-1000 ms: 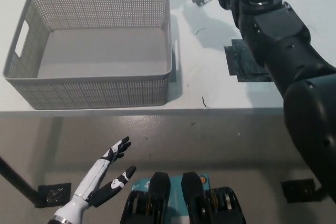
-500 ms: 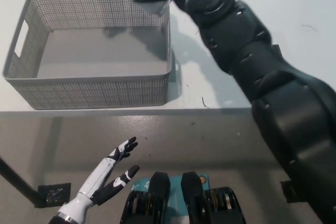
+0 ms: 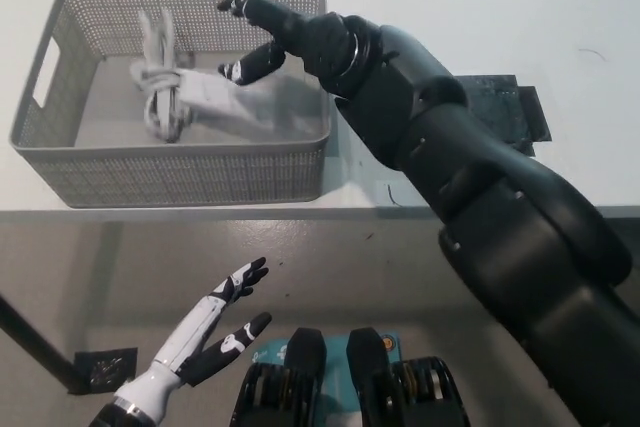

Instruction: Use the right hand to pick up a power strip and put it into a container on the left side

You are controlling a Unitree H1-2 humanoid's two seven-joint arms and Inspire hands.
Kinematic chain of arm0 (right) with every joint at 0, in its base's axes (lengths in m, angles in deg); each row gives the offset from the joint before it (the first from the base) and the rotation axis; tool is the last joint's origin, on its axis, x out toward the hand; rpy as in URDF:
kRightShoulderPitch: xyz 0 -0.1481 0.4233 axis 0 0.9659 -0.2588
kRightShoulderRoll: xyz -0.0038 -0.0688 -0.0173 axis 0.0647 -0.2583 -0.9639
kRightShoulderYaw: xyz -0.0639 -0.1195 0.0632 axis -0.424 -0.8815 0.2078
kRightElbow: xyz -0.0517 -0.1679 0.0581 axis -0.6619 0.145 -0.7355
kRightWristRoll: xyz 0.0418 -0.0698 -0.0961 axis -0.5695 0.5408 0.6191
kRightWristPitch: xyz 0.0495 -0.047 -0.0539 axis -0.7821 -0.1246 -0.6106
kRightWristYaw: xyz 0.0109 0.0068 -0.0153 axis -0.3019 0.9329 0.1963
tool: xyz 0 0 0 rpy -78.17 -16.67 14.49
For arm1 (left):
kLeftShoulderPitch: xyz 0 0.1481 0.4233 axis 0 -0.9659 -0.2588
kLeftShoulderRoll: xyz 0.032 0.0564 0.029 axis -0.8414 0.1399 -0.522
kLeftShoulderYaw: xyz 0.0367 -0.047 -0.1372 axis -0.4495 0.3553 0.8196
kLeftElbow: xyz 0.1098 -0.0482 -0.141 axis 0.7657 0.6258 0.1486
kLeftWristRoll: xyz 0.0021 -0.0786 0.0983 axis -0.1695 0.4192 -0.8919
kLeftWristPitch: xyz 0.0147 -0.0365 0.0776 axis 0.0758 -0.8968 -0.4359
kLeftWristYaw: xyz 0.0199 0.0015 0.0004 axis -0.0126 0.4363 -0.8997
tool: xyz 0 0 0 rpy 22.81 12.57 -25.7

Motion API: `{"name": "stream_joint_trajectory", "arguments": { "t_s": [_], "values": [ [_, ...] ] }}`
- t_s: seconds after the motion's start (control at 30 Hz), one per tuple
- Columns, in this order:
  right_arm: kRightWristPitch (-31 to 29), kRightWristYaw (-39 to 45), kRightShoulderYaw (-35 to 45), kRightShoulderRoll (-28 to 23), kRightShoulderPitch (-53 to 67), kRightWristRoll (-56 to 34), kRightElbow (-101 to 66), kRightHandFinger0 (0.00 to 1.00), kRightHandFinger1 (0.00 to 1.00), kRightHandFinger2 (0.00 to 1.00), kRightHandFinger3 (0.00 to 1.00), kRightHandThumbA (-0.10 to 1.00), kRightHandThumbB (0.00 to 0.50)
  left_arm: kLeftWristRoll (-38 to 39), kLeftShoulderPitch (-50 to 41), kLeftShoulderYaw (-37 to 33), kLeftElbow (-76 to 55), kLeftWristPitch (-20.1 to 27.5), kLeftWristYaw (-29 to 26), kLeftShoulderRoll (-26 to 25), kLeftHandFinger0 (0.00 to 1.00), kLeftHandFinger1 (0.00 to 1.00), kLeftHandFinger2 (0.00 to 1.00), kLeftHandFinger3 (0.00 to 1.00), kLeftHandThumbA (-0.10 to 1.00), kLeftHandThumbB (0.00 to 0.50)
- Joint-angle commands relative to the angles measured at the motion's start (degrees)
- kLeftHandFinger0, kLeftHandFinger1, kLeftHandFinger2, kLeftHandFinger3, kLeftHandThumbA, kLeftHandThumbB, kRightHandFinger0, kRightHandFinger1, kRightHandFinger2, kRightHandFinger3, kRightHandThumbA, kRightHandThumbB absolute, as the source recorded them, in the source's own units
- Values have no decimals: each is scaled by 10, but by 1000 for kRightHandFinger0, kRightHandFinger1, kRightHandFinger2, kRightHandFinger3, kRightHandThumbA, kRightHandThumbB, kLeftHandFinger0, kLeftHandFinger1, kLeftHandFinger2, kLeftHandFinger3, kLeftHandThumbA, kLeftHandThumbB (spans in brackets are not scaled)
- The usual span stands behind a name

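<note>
We start with the desk (image 3: 480, 7), white and wide, its near edge running straight across the view. Over it reaches our black right arm (image 3: 470, 187), stretched from the bottom right toward the desk's left end. There stands the grey mesh basket (image 3: 170, 172), close to the near edge. A dark mat (image 3: 505, 112) lies on the desk just right of the arm.

What has changed is plain: a second ago the basket was bare and our right hand held the strip up by the desk's far edge; half a second ago the hand carried it over the basket's far rim. Now the strip (image 3: 215, 97) lies on the basket floor, its cord (image 3: 160, 87) bundled at the left end — and the right hand (image 3: 285, 37) hovers above the basket's right side with fingers spread, holding nothing.

We judge the drop done, so the task looks all but finished — what remains is drawing the arm back without catching the rim.

Our white left hand (image 3: 205, 332) rests below the desk's near edge at lower left, fingers apart, idle.
</note>
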Motion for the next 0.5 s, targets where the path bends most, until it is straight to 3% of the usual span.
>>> {"name": "stream_joint_trajectory", "arguments": {
  "t_s": [0.0, 0.03, 0.17, 0.37, 0.47],
  "values": [
    [-4, 13, -27, -5, -43, 38, -6, 1000, 1000, 1000, 1000, 767, 500, 2, 18, -1, -3, 11, 10, -10, 1000, 1000, 1000, 1000, 850, 148],
    [-7, 4, -28, -7, -45, 36, -8, 1000, 1000, 1000, 1000, 863, 500, 4, 17, -1, -7, 7, 11, -10, 1000, 1000, 1000, 1000, 857, 157],
    [-33, -25, -17, -19, -51, 27, -16, 1000, 1000, 1000, 1000, 1000, 500, 7, 18, -1, -5, 9, 13, -9, 1000, 1000, 1000, 1000, 862, 163],
    [-101, -69, 50, -52, -79, -18, -42, 1000, 1000, 1000, 1000, 1000, 500, 7, 18, 1, 4, 14, 13, -7, 1000, 1000, 1000, 1000, 865, 162],
    [-161, -85, 105, -94, -94, -47, -75, 1000, 1000, 1000, 1000, 1000, 485, -1, 19, 0, 5, 16, 11, -7, 1000, 1000, 1000, 1000, 880, 167]
  ]
}}
